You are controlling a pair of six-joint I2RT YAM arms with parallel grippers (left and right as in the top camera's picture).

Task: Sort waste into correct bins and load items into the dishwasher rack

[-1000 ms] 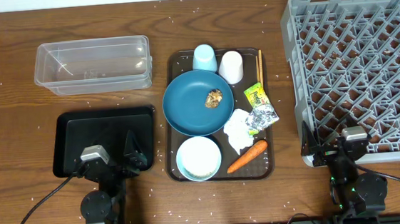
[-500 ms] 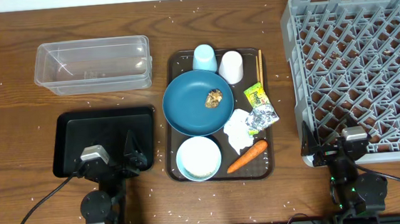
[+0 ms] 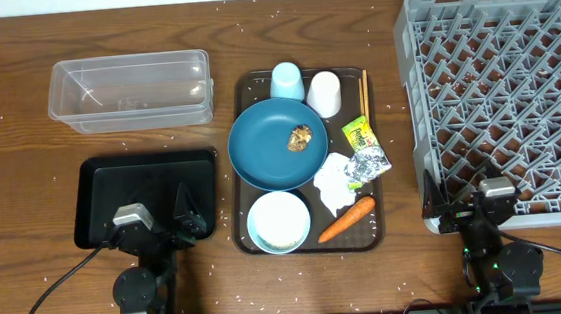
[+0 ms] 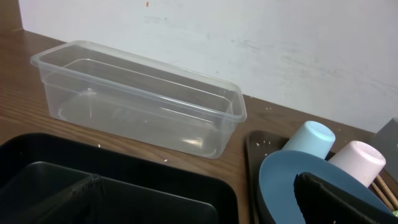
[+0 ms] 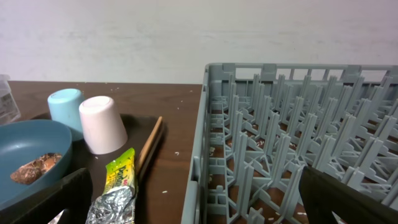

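The left gripper (image 3: 161,227) and right gripper (image 3: 465,206) sit wide open and empty, nothing sorted yet; I think the carrot (image 3: 347,220) needs grabbing first.

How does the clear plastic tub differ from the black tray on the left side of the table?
The clear tub is see-through with tall walls; the black tray is opaque and shallow. The tub lies farther back, the tray in front of it. Both are rectangular and similar in size.

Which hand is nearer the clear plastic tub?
Left. The left hand sits at the black tray, next to the clear tub; the right hand is far across, at the dishwasher rack.
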